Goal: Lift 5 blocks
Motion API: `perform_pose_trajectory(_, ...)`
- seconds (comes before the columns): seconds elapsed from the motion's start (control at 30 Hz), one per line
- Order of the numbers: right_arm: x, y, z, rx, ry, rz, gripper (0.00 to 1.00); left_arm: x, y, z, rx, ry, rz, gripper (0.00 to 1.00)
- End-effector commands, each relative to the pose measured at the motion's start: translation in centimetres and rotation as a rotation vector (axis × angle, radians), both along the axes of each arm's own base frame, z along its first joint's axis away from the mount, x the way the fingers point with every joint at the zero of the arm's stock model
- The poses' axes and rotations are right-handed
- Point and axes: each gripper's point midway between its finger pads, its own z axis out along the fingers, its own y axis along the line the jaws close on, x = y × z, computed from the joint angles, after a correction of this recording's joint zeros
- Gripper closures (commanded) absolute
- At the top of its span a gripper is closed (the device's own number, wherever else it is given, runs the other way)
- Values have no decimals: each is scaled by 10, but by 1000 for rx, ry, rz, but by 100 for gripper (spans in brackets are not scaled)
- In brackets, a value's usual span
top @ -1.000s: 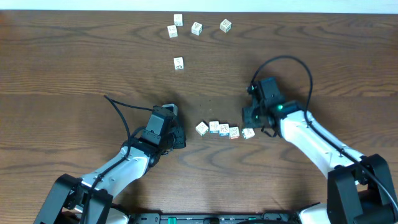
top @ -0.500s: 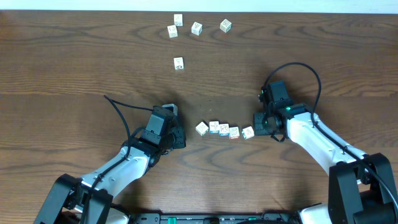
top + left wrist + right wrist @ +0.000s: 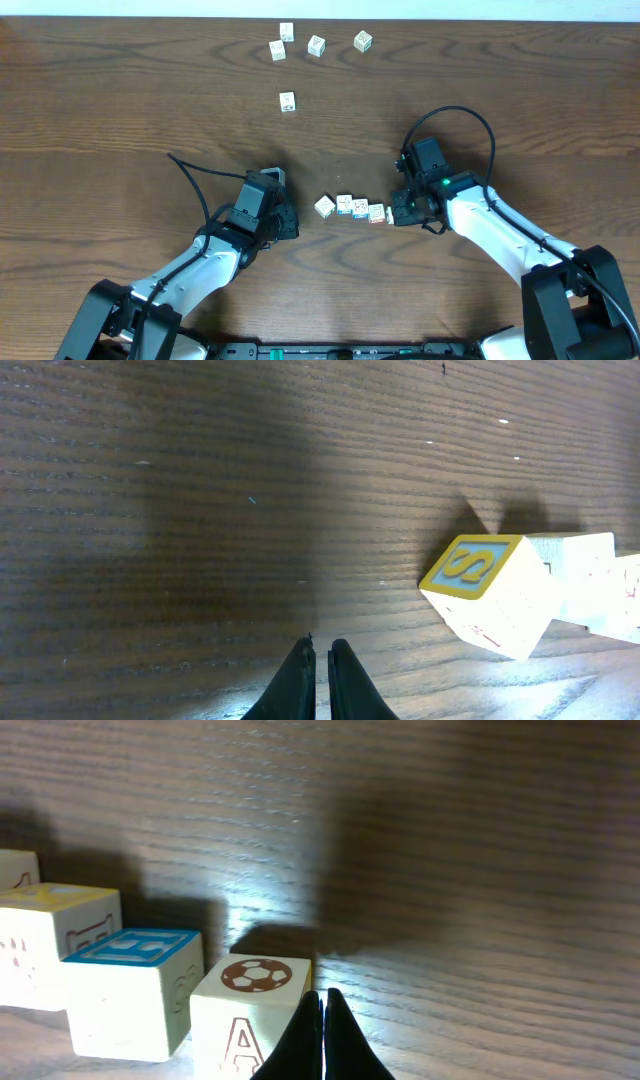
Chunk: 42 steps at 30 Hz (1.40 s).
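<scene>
A row of small white blocks lies mid-table: the left end block [image 3: 324,207], then two more [image 3: 344,205] [image 3: 360,208] and a fourth [image 3: 377,212]. The right end of the row is covered by my right gripper [image 3: 397,208]. In the right wrist view that gripper [image 3: 322,1000] is shut and empty, its tips against the right edge of a football-and-A block [image 3: 250,1010], with a blue-topped block [image 3: 135,990] beside it. My left gripper [image 3: 292,226] [image 3: 320,652] is shut and empty, a little left of the yellow-framed S block [image 3: 490,595].
Several more white blocks lie at the far edge of the table [image 3: 316,45], with a single one [image 3: 287,101] nearer. A black cable [image 3: 190,170] trails from the left arm. Wood table [image 3: 120,110] stretches to both sides.
My right gripper has swung back left and come down at the right end of the row, covering the end block. The left arm has not moved.
</scene>
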Motion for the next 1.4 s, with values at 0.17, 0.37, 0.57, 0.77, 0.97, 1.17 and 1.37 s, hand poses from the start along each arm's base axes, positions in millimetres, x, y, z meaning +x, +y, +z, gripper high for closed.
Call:
perform_pose_trajectory(0.17,-4,13,-2,46,14,7,99,3,-1,3,8,-12,1,92)
perform_pose_trajectory(0.37,3,23,2,98,-10,19,98,3,-1,3,8,-12,1,92)
perform_pose_trajectory(0.57,5,27,3,105,-26,27,97,3,-1,3,8,-12,1,92)
perform_pose_trajectory(0.77,5,28,3,104,-27,30,96,3,-1,3,8,-12,1,92)
perform_pose_trajectory(0.97,6,28,3,106,-29,30,96,7,-2,5,0,-28,1,92)
perform_pose_trajectory(1.17,9,29,5,119,-36,-2,96,13,-5,11,-15,-60,1,92)
perform_pose_trajectory(1.37,10,16,2,50,-45,-28,96,13,-5,11,-14,-60,1,92)
